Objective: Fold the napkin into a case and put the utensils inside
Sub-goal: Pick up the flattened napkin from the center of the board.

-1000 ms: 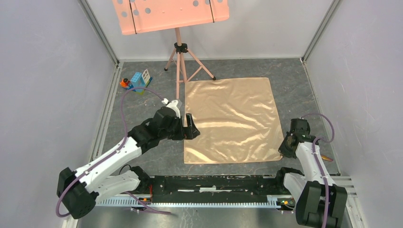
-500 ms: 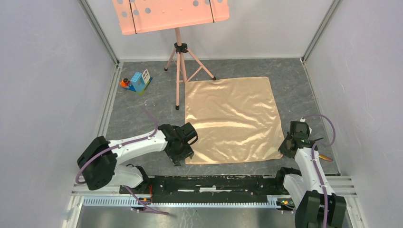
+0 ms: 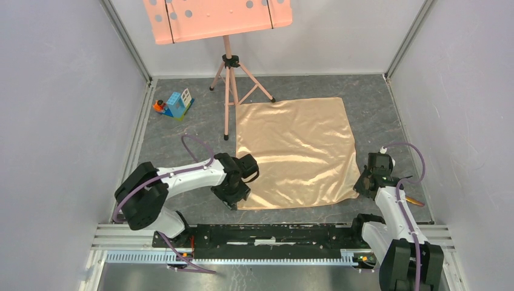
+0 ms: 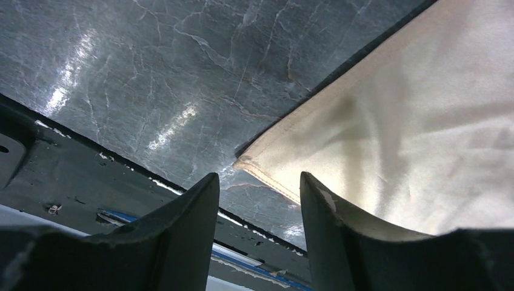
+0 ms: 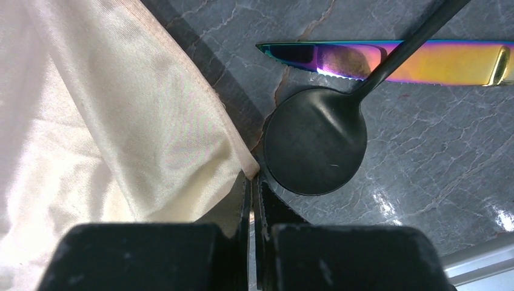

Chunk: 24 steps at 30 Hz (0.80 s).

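The peach-orange napkin [image 3: 294, 151] lies spread flat on the grey table; no case is in view. My left gripper [image 3: 233, 201] sits low at the napkin's near-left corner. In the left wrist view it [image 4: 259, 179] is open, and the hemmed corner [image 4: 245, 162] lies just ahead of the gap, untouched. My right gripper [image 3: 362, 189] is at the near-right corner. In the right wrist view it [image 5: 251, 182] is shut on that napkin [image 5: 139, 133] corner, and the cloth rises in a fold. The utensils lie beside it: a black spoon [image 5: 315, 142] and an iridescent gold knife [image 5: 424, 60].
A pink music stand [image 3: 218, 18] on a tripod [image 3: 227, 91] stands at the back, one leg close to the napkin's far-left corner. Toy blocks [image 3: 176, 104] sit at the back left. The arms' black base rail [image 3: 273, 233] runs along the near edge. Grey walls close both sides.
My left arm swung from the middle of the napkin's left edge down to its near-left corner, and its jaws narrowed. The right gripper stayed shut while the near-right corner lifted slightly.
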Each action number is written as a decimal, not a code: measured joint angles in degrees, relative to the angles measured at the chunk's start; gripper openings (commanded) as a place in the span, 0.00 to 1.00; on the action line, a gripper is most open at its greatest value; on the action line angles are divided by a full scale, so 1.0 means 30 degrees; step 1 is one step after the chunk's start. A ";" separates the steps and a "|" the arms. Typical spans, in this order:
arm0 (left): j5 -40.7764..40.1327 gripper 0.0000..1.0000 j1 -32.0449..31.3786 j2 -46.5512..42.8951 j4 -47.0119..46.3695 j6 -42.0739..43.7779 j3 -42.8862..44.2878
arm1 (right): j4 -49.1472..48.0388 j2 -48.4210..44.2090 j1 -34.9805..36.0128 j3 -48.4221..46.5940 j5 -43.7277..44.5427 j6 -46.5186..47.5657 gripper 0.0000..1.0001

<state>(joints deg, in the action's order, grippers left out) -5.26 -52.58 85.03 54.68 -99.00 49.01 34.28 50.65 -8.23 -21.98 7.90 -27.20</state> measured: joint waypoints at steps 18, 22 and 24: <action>0.1800 0.18 0.0044 0.0794 -0.3060 -0.0641 -0.1654 | -0.0328 -0.0495 0.0080 0.0306 -0.0328 0.0015 0.00; 0.1974 0.06 0.0350 0.0342 -0.3825 -0.0495 -0.2149 | -0.0401 -0.1362 0.0095 0.0678 -0.1690 0.0692 0.00; 0.2113 0.05 0.0546 -0.0058 -0.4248 -0.0058 -0.2441 | -0.0393 -0.1741 0.0109 0.0765 -0.2965 0.1202 0.00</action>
<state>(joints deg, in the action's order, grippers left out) 1.08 -50.94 84.86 41.93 -99.18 41.69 33.10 45.43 -7.90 -19.68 -0.99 -23.59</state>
